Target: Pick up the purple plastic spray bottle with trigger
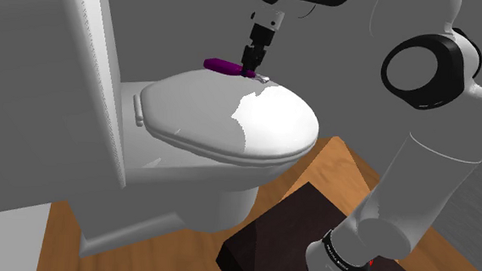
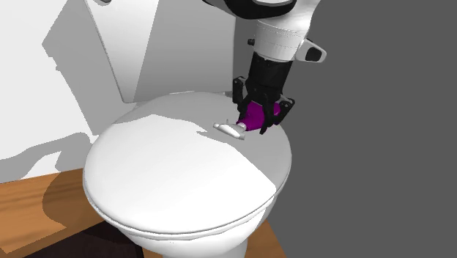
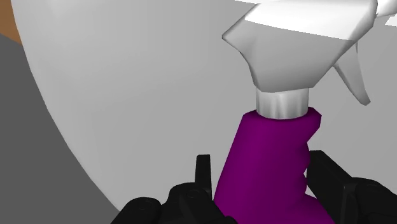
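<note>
Two black fingers point(image 3: 202, 175) of the gripper point(image 2: 258, 121) stand astride the purple bottle point(image 3: 270, 153), which lies on its side on the closed white toilet lid point(image 2: 168, 168). Its pale head point(image 2: 228, 130) points toward the middle of the lid. The jaws are set wide and not yet closed: in the wrist view one finger sits tight against the bottle's waist while a sliver of lid shows between the other finger and the purple flank.

That uneven gap is the first risk. When the jaws close, the nearer finger is likely to shove the bottle sideways before the other meets it, leaving the grip off-centre. The body tapers and curves just below the collar, so pads closing on that slope could squeeze the bottle out toward its head or its base. The lid is smooth and domed, and the bottle rests close to its far edge in the shoulder view, so a nudged bottle could slide or roll off toward the wooden floor point(image 1: 65, 231). With the head and trigger point(image 3: 353, 76) hanging beyond the grip, a lift on a loose hold may tip that end down and twist the bottle out of the jaws
</note>
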